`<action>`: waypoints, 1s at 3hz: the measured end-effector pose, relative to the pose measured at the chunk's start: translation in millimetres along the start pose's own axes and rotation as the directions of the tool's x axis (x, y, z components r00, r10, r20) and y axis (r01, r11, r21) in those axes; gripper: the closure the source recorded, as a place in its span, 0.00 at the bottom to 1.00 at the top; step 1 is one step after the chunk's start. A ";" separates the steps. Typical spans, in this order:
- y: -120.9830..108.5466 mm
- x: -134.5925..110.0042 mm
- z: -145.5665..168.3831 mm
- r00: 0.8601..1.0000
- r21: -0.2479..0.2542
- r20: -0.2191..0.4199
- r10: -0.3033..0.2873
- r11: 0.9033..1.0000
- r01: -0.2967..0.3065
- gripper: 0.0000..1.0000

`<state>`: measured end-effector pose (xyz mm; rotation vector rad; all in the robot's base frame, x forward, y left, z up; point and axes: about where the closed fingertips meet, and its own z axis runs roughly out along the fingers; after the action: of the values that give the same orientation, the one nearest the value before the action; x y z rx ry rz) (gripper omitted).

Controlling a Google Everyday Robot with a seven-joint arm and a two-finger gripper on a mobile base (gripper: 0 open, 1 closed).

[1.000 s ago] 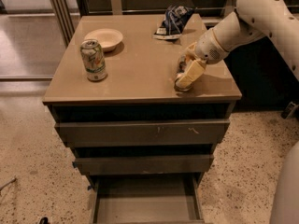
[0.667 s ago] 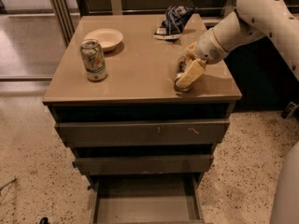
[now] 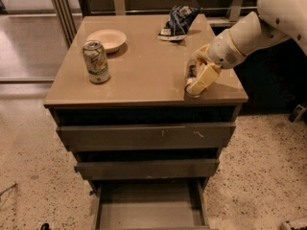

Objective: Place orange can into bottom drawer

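Looks down on the cabinet [image 3: 144,137] from near its front, facing the drawers, with the gripper [image 3: 199,80] at the right front corner of its surface [image 3: 148,66].

Orange can [image 3: 191,76] upright in end effector [image 3: 194,83]; bottom drawer [image 3: 148,211] open.

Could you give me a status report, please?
Tool at orange can, right front of cabinet top. Can just lifted. Bottom drawer open. Green can far left, clear of path.
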<state>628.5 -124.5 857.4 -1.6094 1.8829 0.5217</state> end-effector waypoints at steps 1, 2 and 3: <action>58.1 -3.9 -37.2 0.999 0.011 0.037 -0.021 1.000 0.021 1.00; 55.7 -6.3 -35.0 0.999 0.009 0.038 -0.025 1.000 0.025 1.00; 69.2 -18.3 -41.7 0.997 0.001 0.050 -0.058 0.998 0.058 1.00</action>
<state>554.5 -124.8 894.6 -1.6317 1.7938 0.5333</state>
